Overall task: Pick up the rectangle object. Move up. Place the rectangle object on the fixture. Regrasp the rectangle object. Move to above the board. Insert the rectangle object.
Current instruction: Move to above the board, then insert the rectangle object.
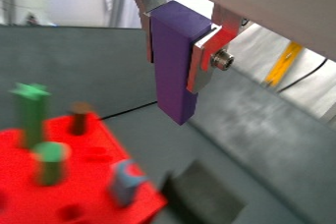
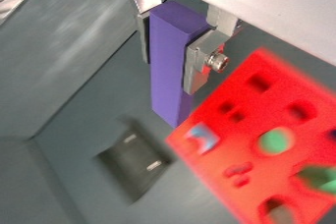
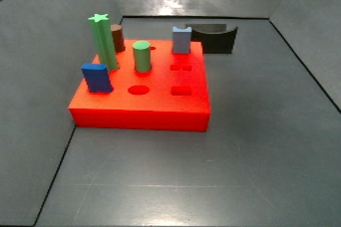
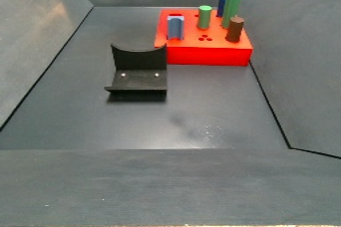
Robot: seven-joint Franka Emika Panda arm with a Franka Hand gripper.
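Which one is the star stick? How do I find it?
Find the big red board. At one edge, between a dark blue block and a brown peg, stands the star stick. It is bright green, the tallest piece, with a star-shaped top. The end effector is elsewhere, holding a purple bar.

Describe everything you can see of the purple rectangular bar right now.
The purple rectangular bar is a plain, matte, square-edged block, apparently plastic, seen in both wrist views. It hangs roughly upright, its upper end clamped in the gripper; a flat silver finger presses one side. Its lower end is free, in the air above the grey floor, touching nothing else. In a wrist view it sits beside the large flat red board and the small black fixture, not over the board. Neither side view shows it.
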